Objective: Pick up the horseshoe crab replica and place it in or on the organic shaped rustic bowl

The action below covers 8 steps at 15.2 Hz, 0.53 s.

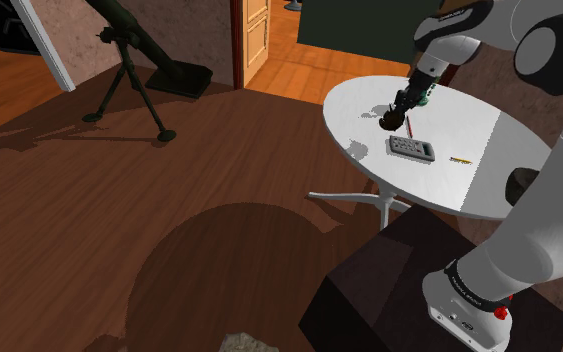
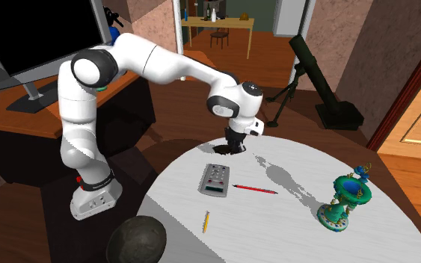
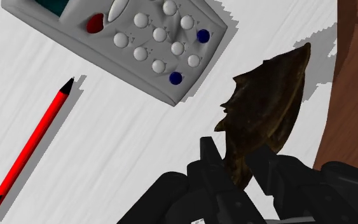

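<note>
Horseshoe crab replica [image 3: 266, 111], one only and dark brown, is pinched between the two fingers of the hand [image 3: 238, 159] by the edge of the round white surface [image 2: 291, 231]. Its near end is hidden behind the fingers. Close by lie one grey remote [image 3: 139, 38], one red pen [image 3: 34, 143] and one yellow pencil [image 2: 206, 221]. One teal ornament [image 2: 347, 200] stands well apart. One dark bowl [image 2: 137, 239] is cut off at the second exterior view's bottom edge.

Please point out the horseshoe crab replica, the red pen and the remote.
horseshoe crab replica [image 3: 269, 105]: wrist view, brown shell.
red pen [image 3: 31, 140]: wrist view, mid shaft.
remote [image 3: 145, 49]: wrist view, button face.
</note>
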{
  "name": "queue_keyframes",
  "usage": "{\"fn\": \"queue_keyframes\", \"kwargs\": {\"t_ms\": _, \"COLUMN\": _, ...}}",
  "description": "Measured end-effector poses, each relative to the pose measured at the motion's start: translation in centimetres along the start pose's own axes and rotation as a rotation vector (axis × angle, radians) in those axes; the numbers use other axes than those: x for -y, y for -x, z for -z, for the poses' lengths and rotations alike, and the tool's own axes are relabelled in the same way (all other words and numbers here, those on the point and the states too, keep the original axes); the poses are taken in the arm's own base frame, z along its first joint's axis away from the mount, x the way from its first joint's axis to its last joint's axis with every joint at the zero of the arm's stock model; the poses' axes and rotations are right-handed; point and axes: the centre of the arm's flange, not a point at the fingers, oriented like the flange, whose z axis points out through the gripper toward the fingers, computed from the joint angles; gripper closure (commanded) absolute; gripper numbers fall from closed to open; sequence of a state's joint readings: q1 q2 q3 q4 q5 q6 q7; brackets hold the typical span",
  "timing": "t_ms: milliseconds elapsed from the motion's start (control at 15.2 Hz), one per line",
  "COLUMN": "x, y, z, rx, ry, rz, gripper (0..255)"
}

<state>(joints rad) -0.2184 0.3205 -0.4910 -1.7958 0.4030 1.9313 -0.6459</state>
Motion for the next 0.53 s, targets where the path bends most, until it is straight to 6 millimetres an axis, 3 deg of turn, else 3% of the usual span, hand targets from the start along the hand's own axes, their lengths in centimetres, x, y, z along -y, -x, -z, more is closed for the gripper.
{"fn": "queue_keyframes", "kwargs": {"t_ms": 528, "x": 1.1, "y": 0.0, "z": 4.0, "rx": 0.0, "ry": 0.0, "rz": 0.0, "gripper": 255}}
